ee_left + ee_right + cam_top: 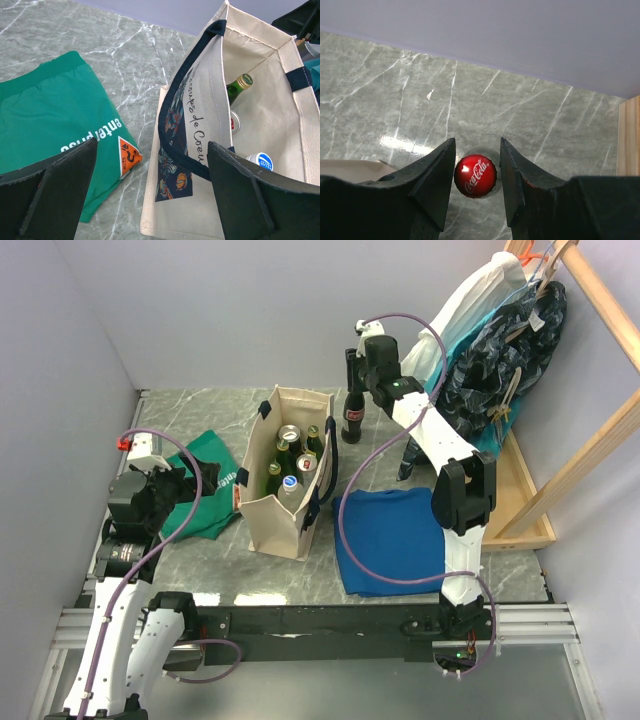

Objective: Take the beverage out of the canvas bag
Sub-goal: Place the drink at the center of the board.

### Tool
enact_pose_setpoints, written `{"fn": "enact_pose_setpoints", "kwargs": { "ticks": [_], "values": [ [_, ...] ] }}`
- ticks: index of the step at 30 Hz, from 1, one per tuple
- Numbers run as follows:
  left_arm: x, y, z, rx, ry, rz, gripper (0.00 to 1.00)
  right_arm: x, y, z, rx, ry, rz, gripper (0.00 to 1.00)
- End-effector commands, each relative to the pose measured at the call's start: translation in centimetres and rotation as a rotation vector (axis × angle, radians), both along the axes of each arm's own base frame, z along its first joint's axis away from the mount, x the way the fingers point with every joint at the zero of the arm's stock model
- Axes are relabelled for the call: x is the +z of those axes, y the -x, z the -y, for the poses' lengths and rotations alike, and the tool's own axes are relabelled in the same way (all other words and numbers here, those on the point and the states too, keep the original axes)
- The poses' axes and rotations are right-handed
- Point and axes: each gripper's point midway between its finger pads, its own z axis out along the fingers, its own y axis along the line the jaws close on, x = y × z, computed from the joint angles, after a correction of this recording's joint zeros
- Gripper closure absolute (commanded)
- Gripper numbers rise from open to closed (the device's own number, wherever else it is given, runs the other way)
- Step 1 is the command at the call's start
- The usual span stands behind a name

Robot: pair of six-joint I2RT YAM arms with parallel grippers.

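The cream canvas bag [272, 515] with navy handles stands open mid-table and holds several bottles and cans [290, 462]. In the left wrist view its side wall [210, 100] and a green bottle [239, 85] inside it show. A dark Coca-Cola bottle [353, 418] with a red cap [475, 176] stands upright on the table to the right of the bag, near its back end. My right gripper [352, 375] is above it. Its jaws [477, 142] straddle the cap, slightly open, with a thin gap on the right side. My left gripper [185, 485] is open and empty [152, 150], left of the bag.
A green cloth with white lettering [215, 485] lies left of the bag, under my left gripper. A flat blue folded cloth [385, 535] lies to the bag's right. Clothes on hangers [500, 340] and a wooden frame [590, 440] stand at the back right.
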Motion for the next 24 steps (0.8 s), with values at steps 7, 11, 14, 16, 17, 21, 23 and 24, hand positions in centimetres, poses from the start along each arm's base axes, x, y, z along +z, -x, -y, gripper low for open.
{"fn": "enact_pose_setpoints", "kwargs": {
  "ticks": [7,11,14,16,17,21,23,24],
  "values": [
    [1.7,0.1,0.0,-0.007,-0.011,0.053,0.04,5.8,1.5,0.3,0.001,-0.014,0.094,0.52],
    [1.5,0.0,0.3,-0.020,-0.007,0.040,0.04,6.5,2.2,0.7,-0.004,-0.017,0.112,0.50],
    [1.4,-0.1,0.3,-0.024,-0.003,0.036,0.04,7.5,2.4,0.6,0.002,-0.018,0.110,0.50],
    [1.5,-0.1,0.4,-0.023,-0.001,0.039,0.04,8.1,2.8,0.6,0.011,0.006,0.118,0.50],
    [1.7,-0.1,0.3,-0.019,-0.002,0.046,0.04,8.4,2.9,0.7,0.009,0.017,0.127,0.50],
    [1.6,-0.1,0.3,-0.018,0.001,0.043,0.04,9.1,3.6,1.2,0.002,0.021,0.140,0.48],
    [1.6,-0.1,0.3,-0.018,0.003,0.043,0.04,9.7,4.1,1.3,0.003,0.015,0.143,0.48],
    [1.7,0.0,0.2,-0.015,0.002,0.047,0.04,9.8,4.2,1.3,0.002,0.013,0.144,0.48]
  ]
}}
